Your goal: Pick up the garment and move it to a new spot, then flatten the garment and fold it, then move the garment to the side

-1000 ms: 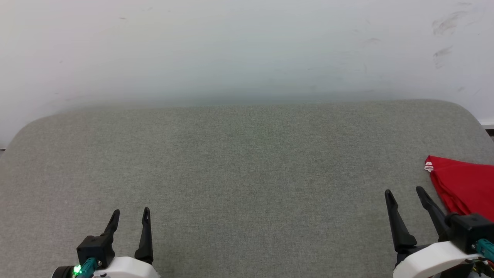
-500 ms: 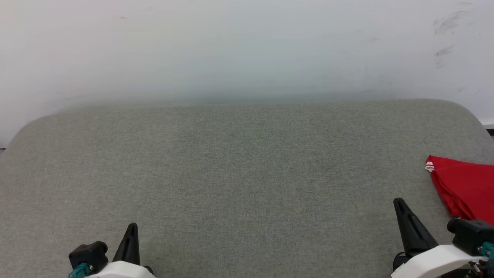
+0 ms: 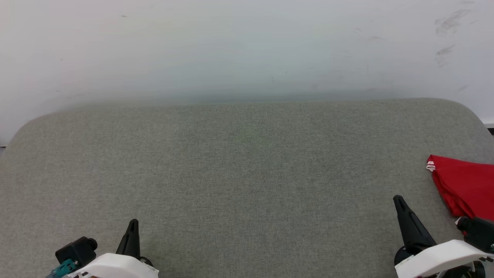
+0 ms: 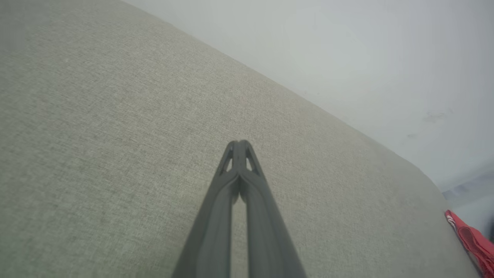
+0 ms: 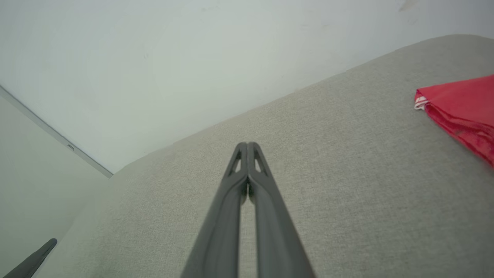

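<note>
Two pincers sit low at the near edge, and neither holds anything. On the left, the left gripper (image 3: pixel 133 226) has its dark fingers pressed together tip to tip (its wrist view shows them meeting in one point), and it hovers over bare upholstery, well apart from the cloth. Further right, the right gripper (image 3: pixel 399 200) is closed the same way, empty, with its tip near the garment (image 3: pixel 465 183) but not touching it. The garment lies at the surface's right edge, cut off by the head view's border. It appears gathered into a compact red wedge with layered edges, and a white striped sleeve end peeks out at its far left corner. Judging by that tidy shape and its place off to the side, the fold and the last move look done, which would explain both arms being parked shut and clear of it.

The grey woven surface (image 3: pixel 239 162) spreads wide from left to right, with rounded far corners. Beyond it stands a pale wall (image 3: pixel 247 46), plain on the left and scuffed with dark smudges at the far right.
</note>
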Tool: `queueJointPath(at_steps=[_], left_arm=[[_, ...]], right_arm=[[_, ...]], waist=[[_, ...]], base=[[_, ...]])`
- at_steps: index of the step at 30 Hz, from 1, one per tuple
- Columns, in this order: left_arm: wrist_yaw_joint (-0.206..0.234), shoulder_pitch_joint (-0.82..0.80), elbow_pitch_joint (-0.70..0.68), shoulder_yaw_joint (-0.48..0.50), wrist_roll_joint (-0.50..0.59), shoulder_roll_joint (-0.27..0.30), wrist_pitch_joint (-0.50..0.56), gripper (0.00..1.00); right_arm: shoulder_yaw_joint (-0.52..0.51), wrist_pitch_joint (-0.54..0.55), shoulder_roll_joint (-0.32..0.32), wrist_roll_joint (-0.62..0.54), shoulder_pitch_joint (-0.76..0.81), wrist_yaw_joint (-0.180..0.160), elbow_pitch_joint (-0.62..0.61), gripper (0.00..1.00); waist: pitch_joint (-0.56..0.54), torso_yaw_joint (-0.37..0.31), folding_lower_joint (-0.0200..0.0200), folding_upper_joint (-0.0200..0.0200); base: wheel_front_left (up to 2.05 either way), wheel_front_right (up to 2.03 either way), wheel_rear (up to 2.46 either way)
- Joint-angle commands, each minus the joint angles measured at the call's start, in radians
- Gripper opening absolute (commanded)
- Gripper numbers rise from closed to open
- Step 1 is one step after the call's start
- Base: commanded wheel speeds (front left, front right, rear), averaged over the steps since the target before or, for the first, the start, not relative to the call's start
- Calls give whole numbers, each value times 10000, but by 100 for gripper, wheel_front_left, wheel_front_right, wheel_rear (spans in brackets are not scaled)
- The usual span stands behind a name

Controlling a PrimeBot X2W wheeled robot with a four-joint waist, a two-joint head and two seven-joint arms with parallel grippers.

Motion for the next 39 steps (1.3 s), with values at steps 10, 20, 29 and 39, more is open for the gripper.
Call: queueJointPath(at_steps=[10,20,29,39], left_arm=[[-354,-467,-161,404,-1598,-180,443,0],[-572,-603,-166,648,-2776,-353,785,0],[-730,-708,-166,835,-3640,-462,1037,0],[-938,-817,-169,1071,-4722,-627,1363,0]], right_arm=[[-51,25,-115,1902,-608,-3,324,0],[-96,54,-131,3286,-811,-3,669,0],[-138,76,-138,4300,-977,-4,920,0],[-200,126,-140,5562,-1156,-4,1241,0]], waist=[[35,21,0,-1],[66,39,0,-1],[92,54,0,-1],[127,75,0,-1]], base=[[0,0,0],[0,0,0],[0,0,0],[0,0,0]])
